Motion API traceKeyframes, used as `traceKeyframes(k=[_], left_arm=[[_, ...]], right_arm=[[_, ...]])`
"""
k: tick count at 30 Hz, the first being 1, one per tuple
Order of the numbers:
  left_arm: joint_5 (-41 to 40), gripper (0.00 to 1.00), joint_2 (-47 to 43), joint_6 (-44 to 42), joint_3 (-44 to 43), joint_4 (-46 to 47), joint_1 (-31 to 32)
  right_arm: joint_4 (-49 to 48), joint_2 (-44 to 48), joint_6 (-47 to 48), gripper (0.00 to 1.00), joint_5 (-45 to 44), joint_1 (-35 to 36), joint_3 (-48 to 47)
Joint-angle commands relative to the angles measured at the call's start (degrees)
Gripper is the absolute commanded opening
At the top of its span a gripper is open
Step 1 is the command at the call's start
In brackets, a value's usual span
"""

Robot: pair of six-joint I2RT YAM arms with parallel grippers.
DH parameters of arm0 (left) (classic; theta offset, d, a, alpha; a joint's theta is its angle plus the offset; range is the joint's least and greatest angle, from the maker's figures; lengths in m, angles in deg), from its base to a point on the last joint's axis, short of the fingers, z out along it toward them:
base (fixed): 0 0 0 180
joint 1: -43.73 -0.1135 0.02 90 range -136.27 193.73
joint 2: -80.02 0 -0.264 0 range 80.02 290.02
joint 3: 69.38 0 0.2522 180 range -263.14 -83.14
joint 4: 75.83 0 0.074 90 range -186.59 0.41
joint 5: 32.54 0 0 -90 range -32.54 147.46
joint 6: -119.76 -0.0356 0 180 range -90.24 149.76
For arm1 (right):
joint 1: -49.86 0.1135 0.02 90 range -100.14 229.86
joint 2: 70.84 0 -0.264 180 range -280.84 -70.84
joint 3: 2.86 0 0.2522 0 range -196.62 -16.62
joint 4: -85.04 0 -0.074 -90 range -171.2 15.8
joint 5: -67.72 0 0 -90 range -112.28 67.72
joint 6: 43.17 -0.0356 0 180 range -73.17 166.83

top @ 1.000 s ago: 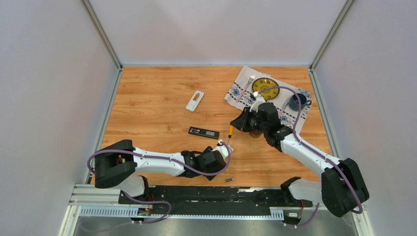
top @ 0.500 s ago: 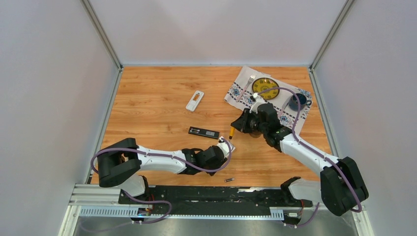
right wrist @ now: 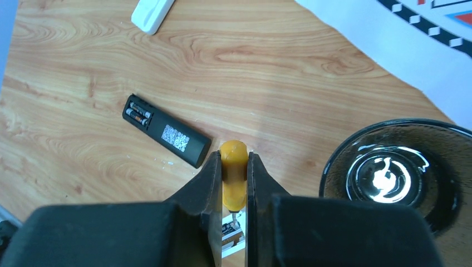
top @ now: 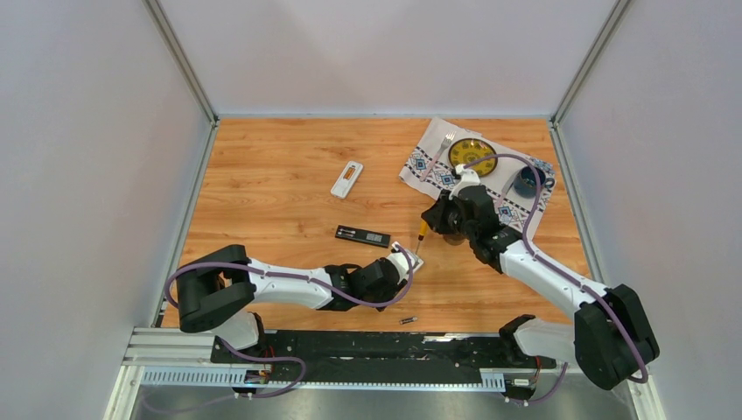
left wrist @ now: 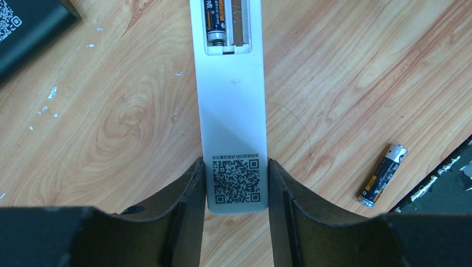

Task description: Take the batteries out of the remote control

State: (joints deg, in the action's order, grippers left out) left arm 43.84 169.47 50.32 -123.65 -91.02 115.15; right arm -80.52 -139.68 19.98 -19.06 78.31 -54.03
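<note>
Low over the bench [top: 280, 157]
Our left gripper [left wrist: 235, 167] squeezes the remote [left wrist: 231, 100], one battery [left wrist: 216, 22] inside; right gripper [right wrist: 234, 158] squeezes the screwdriver [right wrist: 234, 181].

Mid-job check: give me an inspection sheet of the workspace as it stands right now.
Surface: wooden table, small white flecks.
Job's things: white remote open, seated battery in one slot, other slot empty; loose battery on table; black remote open, batteries inside.
Clutter: patterned cloth, yellow plate, fork, blue cup, black bowl, white oblong piece.
Tools: left tool shut on white remote; right tool shut on screwdriver.
Cables: purple cables along both arms.
Surroundings: pale walls, mounting rail at near edge.
</note>
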Motion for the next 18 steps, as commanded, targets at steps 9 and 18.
traceKeyframes(k=[9,18], left_arm=[[4.13,0.0,2.92,1.24,3.25,-3.49,-0.23],[3.96,0.0,3.1,1.15,3.25,-3.23,-0.23]], right_arm=[[-1.13,-0.68,1.89,0.0,-1.56,0.38,1.11],[-1.74,-1.12,1.63,0.0,0.55,0.38,1.99]])
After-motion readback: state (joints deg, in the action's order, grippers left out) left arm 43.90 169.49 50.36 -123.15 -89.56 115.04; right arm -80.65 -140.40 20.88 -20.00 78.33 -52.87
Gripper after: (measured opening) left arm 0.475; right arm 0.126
